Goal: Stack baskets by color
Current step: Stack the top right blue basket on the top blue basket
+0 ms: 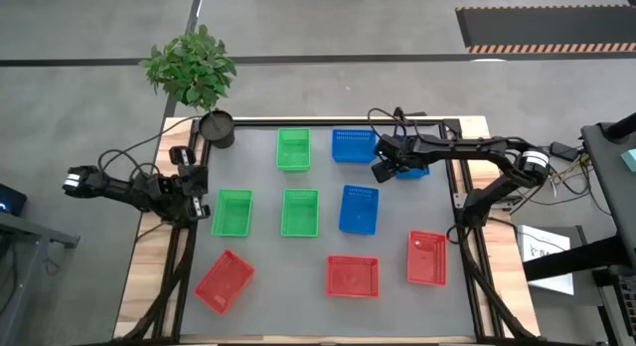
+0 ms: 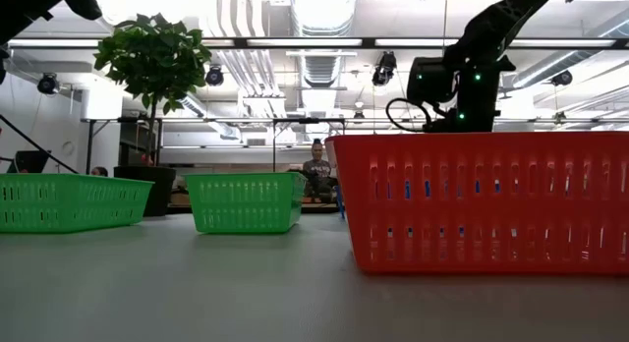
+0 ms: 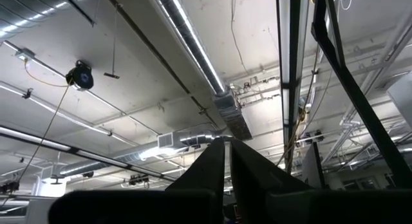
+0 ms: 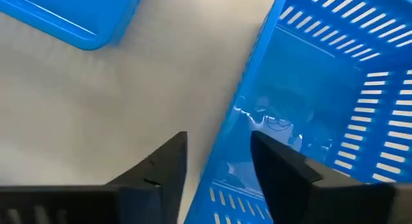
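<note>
Right now the right gripper [image 4: 215, 166] hangs over the far right part of the table, its fingers spread with one on each side of the wall of a blue basket [image 4: 322, 102]: one finger inside, the other outside over bare tabletop. The jaws have not yet closed on the plastic, so nothing is held. In the high view most of that basket is hidden under the gripper [image 1: 391, 165]. Another blue basket [image 1: 354, 145] lies just beside it toward the left, and a third [image 1: 359, 209] sits nearer the middle.

The three green baskets [image 1: 299, 212] are spread singly over the left and middle, and the three red baskets [image 1: 353, 275] lie along the near side; no stacks are built yet.

The left gripper [image 3: 226, 179] waits at the table's left edge, fingers pressed together, pointing up at the ceiling.

The risk, as I see it, is the thin wall: if the jaws close only on its rim, the basket may tilt or slip out on lifting, or swing and knock its blue neighbour.
</note>
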Controlling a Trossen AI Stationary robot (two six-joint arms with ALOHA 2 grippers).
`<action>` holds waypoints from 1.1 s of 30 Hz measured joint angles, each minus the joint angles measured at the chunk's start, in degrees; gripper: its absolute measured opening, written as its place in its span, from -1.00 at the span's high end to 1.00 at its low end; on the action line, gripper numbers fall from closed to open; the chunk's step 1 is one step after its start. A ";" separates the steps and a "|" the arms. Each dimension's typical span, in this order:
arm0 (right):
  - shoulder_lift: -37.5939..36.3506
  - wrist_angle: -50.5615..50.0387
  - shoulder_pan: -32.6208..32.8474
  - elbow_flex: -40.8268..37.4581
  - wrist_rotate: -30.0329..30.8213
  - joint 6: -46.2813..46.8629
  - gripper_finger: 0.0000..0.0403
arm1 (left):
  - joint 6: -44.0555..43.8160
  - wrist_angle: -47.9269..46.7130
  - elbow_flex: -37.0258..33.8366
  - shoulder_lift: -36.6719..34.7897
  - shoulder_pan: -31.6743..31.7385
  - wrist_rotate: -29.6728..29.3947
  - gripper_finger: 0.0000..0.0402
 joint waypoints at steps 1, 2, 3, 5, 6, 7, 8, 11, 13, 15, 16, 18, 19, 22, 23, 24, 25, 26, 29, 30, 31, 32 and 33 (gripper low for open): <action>0.00 -0.01 0.00 -0.02 0.01 0.12 0.31 | 0.04 0.03 0.01 -0.02 0.02 0.00 0.96; 0.00 -0.01 0.00 -0.04 -0.01 0.14 0.38 | 0.08 0.03 0.00 -0.01 0.00 0.00 0.96; 0.00 -0.01 0.00 -0.04 -0.01 0.16 0.44 | 0.17 0.12 0.00 -0.02 0.01 0.00 0.96; 0.00 -0.01 0.00 -0.04 -0.01 0.27 0.57 | 0.24 0.25 0.00 -0.02 0.02 0.00 0.96; 0.00 -0.03 0.00 -0.04 -0.01 0.28 0.64 | 0.26 0.23 0.02 -0.02 0.02 0.00 0.96; 0.00 -0.07 0.01 -0.04 -0.02 0.35 0.69 | 0.28 0.23 0.00 -0.02 0.01 0.00 0.96; -0.01 -0.16 0.02 -0.04 -0.01 0.86 0.75 | 0.28 0.23 0.00 -0.02 0.00 0.00 0.96; -0.04 -0.88 0.13 -0.04 -0.01 1.35 0.89 | 0.89 0.27 0.00 -0.02 0.00 0.00 0.96; -0.06 -1.69 0.15 -0.04 0.07 1.35 0.93 | 1.57 0.27 0.00 -0.02 0.00 0.00 0.96; -0.28 -2.40 0.15 -0.04 0.16 1.41 0.94 | 1.71 0.27 0.00 -0.02 0.00 -0.07 0.96; -0.47 -3.15 0.15 -0.04 0.19 1.34 0.95 | 1.90 0.27 0.00 -0.02 0.01 -0.33 0.96; -1.15 -4.03 0.15 -0.07 0.28 0.90 0.95 | 3.05 0.29 0.00 -0.02 0.02 -1.35 0.96; -1.63 -4.59 0.15 -0.07 0.61 0.62 0.95 | 3.35 0.29 0.00 -0.02 0.02 -2.00 0.96; -3.78 -6.39 0.17 -0.07 2.26 -1.63 0.95 | 4.25 0.32 0.00 0.00 0.01 -4.16 0.96; -4.74 -6.78 0.17 -0.07 2.76 -2.42 0.95 | 4.26 0.33 0.00 0.00 0.02 -4.33 0.96; -5.74 -7.37 0.17 -0.07 3.01 -3.39 0.95 | 4.26 0.43 0.00 0.00 0.02 -4.34 0.96; -6.85 -7.83 0.17 -0.07 3.01 -4.50 0.95 | 4.26 0.70 0.00 0.00 0.00 -4.33 0.96; -8.14 -7.90 0.17 -0.07 3.01 -5.79 0.95 | 4.26 0.99 0.00 0.00 0.02 -4.33 0.96; -12.04 -9.03 0.28 -0.07 2.97 -6.83 0.95 | 4.22 1.18 0.00 0.00 0.00 -4.33 0.96; -13.36 -9.49 0.28 -0.07 2.93 -7.00 0.95 | 4.22 1.17 -0.06 0.00 0.01 -4.33 0.96; -14.77 -10.00 0.28 -0.07 2.77 -7.83 0.95 | 4.22 1.17 -0.21 0.00 0.02 -4.33 0.96; -16.17 -10.87 0.29 0.01 2.51 -8.85 0.95 | 4.21 1.07 -0.36 0.00 0.02 -4.33 0.96; -17.34 -12.24 0.32 0.45 2.24 -9.79 0.95 | 4.21 0.79 -0.50 0.00 0.02 -4.35 0.96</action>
